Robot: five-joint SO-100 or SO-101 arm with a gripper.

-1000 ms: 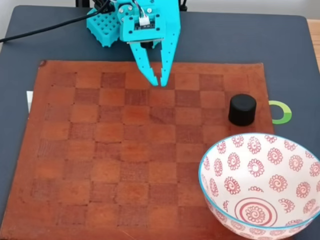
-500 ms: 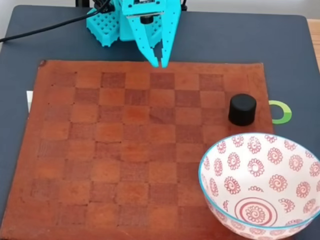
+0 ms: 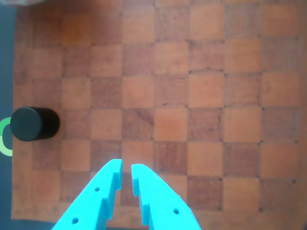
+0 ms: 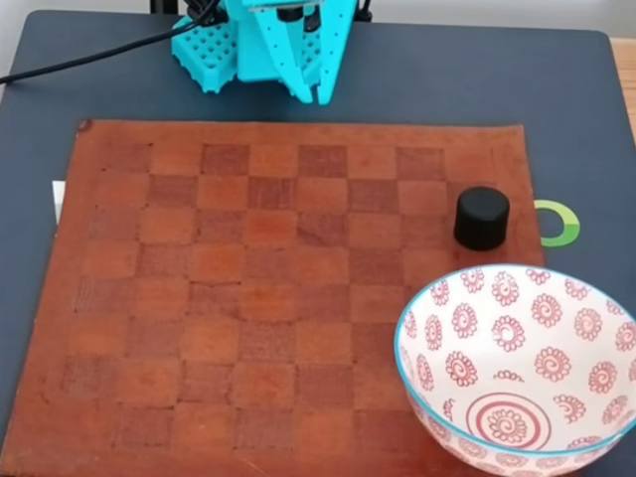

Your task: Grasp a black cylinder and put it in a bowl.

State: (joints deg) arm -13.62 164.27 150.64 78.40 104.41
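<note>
The black cylinder (image 4: 482, 217) stands upright on the right edge of the leather checkerboard, just behind the white bowl with red spirals (image 4: 449, 333) at the front right. In the wrist view the cylinder (image 3: 33, 123) sits at the far left, well left of the fingers. My turquoise gripper (image 4: 313, 97) hangs at the back, above the dark table just behind the board's far edge, far from the cylinder. In the wrist view the gripper (image 3: 125, 166) shows a thin slit between its tips and holds nothing. The bowl is empty.
The brown checkerboard mat (image 4: 248, 298) covers most of the dark table. A green ring (image 4: 559, 223) lies just right of the cylinder, seen at the left edge in the wrist view (image 3: 5, 139). A black cable (image 4: 89, 58) runs off at the back left.
The gripper has risen and drawn back from the board's far rows to behind its edge, and its fingers are about as close together as before. Cylinder and bowl have not moved.
</note>
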